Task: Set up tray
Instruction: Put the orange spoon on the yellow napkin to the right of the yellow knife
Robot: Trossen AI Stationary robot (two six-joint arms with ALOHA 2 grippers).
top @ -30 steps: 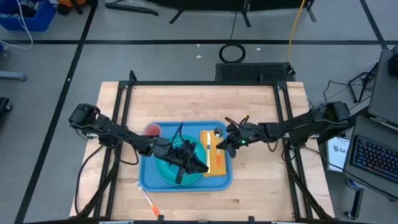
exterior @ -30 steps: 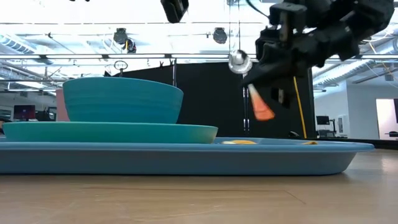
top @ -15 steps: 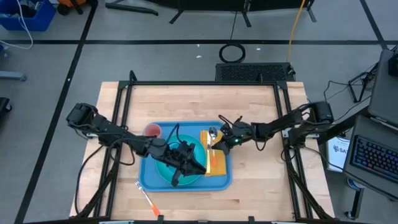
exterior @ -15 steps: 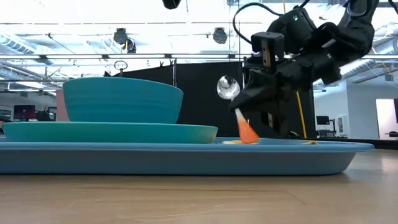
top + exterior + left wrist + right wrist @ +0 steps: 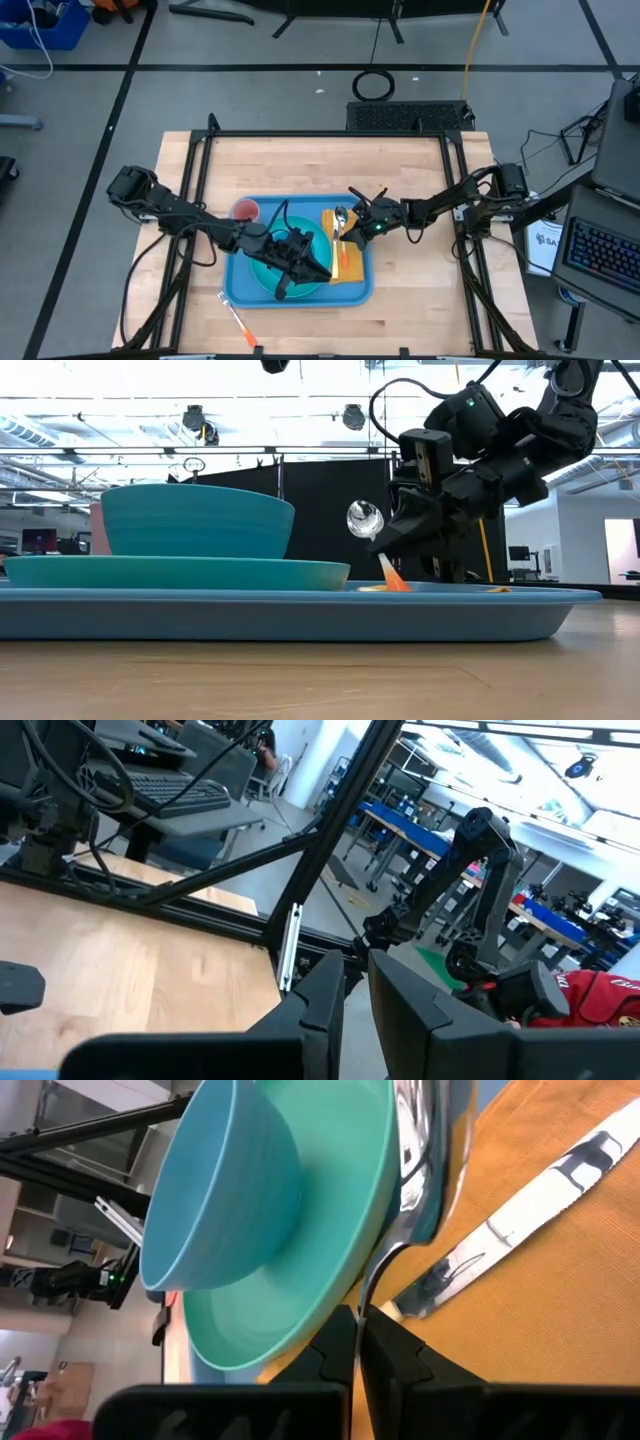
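Observation:
The blue tray (image 5: 236, 286) lies at the table's middle. On it a teal bowl (image 5: 197, 520) stands on a cyan plate (image 5: 180, 572), beside an orange napkin (image 5: 350, 265) that bears a knife (image 5: 525, 1205). My right gripper (image 5: 350, 229) is over the napkin's far end, shut on a spoon (image 5: 364, 518) with an orange handle. My left gripper (image 5: 318, 268) hovers above the plate's right side, open by a narrow gap (image 5: 357, 988), nothing between its fingers. My right gripper pinches the spoon's metal stem (image 5: 372, 1285) between its two fingers, below the spoon's bowl (image 5: 420, 1140). The fingers come from the table's right, slanting down. The spoon stands tilted, bowl up, its orange handle end (image 5: 392, 576) down at the napkin; whether it touches there, I cannot tell.
A red cup (image 5: 245, 209) stands in the tray's far left corner. An orange-handled fork (image 5: 236, 319) lies on the bare wood near the tray's near left corner. Black frame rails (image 5: 330, 133) run along the table's far edge and sides.
My right gripper has sunk and gone a little toward the table's left, rolling slightly, still shut on the spoon. The spoon has come down with it, from well above the tray until its orange handle end stands at the napkin.

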